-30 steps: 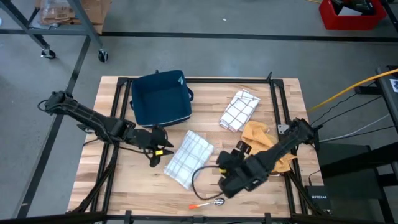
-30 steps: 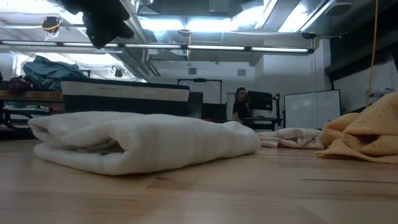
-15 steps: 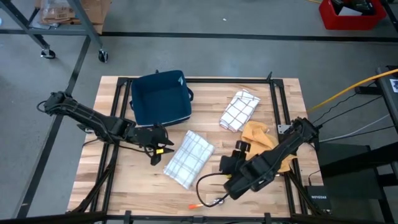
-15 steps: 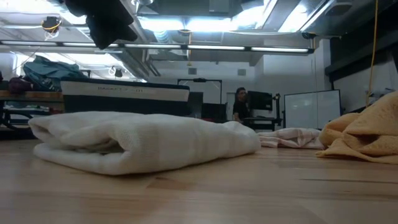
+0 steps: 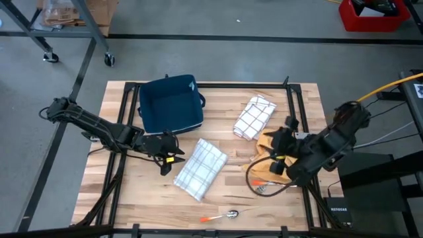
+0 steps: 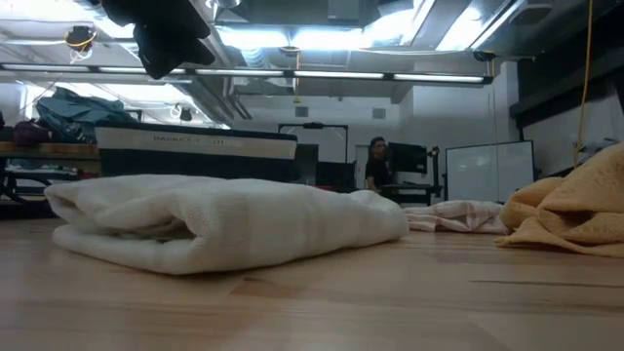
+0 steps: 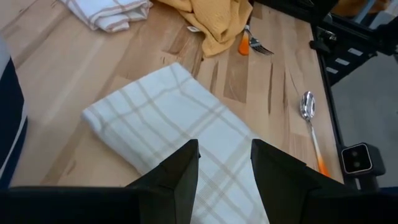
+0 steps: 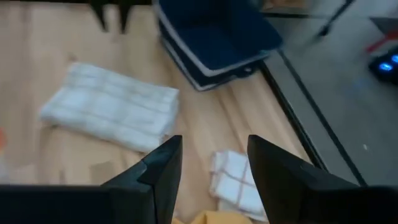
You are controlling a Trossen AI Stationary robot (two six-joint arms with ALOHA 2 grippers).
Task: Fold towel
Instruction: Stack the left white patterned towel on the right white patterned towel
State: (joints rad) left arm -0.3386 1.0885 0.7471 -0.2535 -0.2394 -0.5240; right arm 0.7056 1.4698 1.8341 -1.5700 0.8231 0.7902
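Orange-handled fork (image 7: 255,45) half hidden under yellow cloth (image 7: 214,22) in left wrist view. Blue basket (image 8: 214,37) cut off by right wrist frame edge. Low view: person (image 6: 375,164) in background too small to make out.

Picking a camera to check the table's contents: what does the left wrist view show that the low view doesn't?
Only the left wrist view: a spoon and a fork.
Only the low view: the room behind, with a person.
Both: the folded towel, the yellow cloth and the checked towel.
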